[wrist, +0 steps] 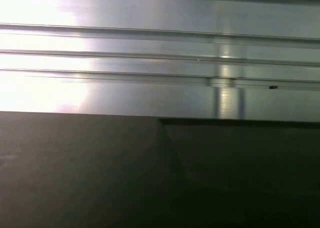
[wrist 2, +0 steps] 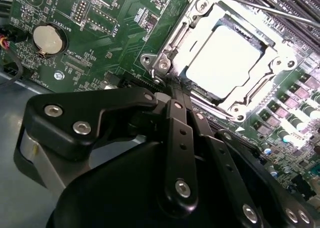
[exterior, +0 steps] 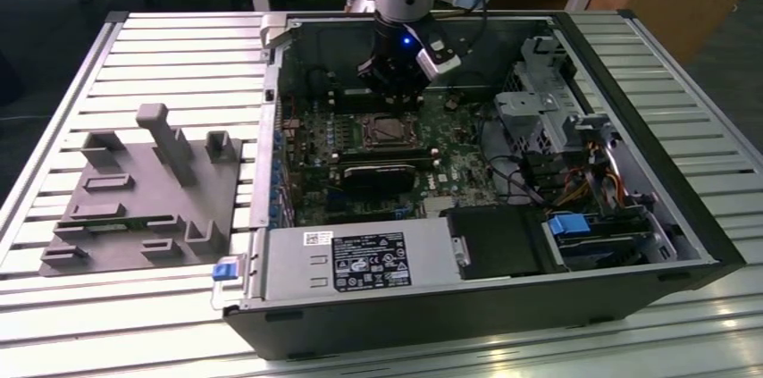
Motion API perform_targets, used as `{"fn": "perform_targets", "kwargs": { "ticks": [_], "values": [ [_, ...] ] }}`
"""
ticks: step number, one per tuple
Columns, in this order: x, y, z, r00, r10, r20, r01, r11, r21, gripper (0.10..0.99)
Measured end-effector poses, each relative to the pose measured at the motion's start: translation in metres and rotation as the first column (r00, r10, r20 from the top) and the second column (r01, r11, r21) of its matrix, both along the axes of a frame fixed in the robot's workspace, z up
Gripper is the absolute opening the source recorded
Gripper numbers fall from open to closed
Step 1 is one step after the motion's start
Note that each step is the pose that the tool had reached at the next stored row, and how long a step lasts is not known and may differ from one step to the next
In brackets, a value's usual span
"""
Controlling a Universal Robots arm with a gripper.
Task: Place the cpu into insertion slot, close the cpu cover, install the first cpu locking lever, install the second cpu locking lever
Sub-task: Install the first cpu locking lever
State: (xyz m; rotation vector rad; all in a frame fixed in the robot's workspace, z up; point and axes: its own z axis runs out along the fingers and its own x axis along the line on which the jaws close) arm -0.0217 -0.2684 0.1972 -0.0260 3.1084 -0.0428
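In the second wrist view the cpu lies flat in the insertion slot, its pale face showing through the window of the cpu cover, which lies down around it. A thin metal locking lever runs along the far side of the socket. My gripper is shut with nothing between its black fingers, and its tips sit right at the socket's near corner. In the exterior view the gripper hangs inside the open computer case just behind the insertion slot.
A round coin battery sits on the green board beside the socket. A black card, the power supply and a drive cage crowd the case. A grey fixture block lies on the slatted table.
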Motion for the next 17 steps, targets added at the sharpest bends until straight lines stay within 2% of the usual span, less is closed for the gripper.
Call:
{"fn": "perform_targets", "kwargs": {
  "ticks": [3, 5, 13, 17],
  "values": [
    [0.0000, 0.0003, 0.0006, 1.0000, 0.000, -0.0001, 0.000, 1.0000, 0.001, 0.106],
    [0.0005, 0.0011, 0.0011, 1.0000, 0.000, 0.0016, 0.000, 1.0000, 0.002, 0.106],
    [0.0005, 0.0012, 0.0056, 1.0000, 0.000, 0.0013, 0.000, 1.0000, 0.004, 0.106],
    [0.0004, 0.0013, 0.0034, 1.0000, 0.000, 0.0013, 0.000, 1.0000, -0.006, 0.106]
  ]
}}
